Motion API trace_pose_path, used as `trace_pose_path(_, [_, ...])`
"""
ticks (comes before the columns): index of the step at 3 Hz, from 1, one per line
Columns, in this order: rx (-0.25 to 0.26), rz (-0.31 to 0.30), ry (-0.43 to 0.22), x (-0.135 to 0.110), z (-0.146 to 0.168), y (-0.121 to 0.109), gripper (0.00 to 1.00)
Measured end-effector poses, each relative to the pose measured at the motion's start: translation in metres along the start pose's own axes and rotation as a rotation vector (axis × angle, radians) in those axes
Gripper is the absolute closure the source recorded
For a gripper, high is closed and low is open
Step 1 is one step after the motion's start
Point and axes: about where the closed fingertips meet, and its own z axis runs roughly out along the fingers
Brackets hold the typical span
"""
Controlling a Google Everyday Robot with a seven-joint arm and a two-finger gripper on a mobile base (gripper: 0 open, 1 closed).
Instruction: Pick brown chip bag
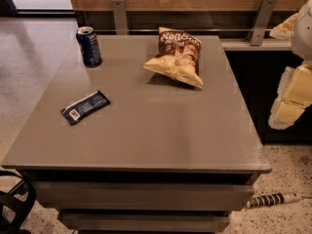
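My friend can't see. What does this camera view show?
A brown chip bag lies near the back of a grey table, with a blue can at the back left and a flat dark blue wrapper nearer the front left. The robot's gripper hangs off the table's right side.

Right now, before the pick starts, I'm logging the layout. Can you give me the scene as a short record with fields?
target: brown chip bag, lying at the table's far side, right of centre
can: blue drink can, upright, far left corner
wrapper: flat dark blue wrapper, near the left edge
surface: grey table
gripper: gripper, beyond the table's right edge, apart from the bag
floor: power strip, lower right
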Motion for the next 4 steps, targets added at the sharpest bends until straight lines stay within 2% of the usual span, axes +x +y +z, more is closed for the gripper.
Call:
trace_pose_path(1, [0.0, 0.0, 0.0, 0.0, 0.0, 0.0, 0.0])
trace_pose_path(2, [-0.02, 0.024, -0.002, -0.005, 0.0, -0.016, 0.0])
trace_pose_path(3, [-0.035, 0.096, -0.009, -0.014, 0.006, -0.055, 0.0])
trace_pose_path(4, [-0.014, 0.205, -0.025, -0.035, 0.014, -0.099, 0.0])
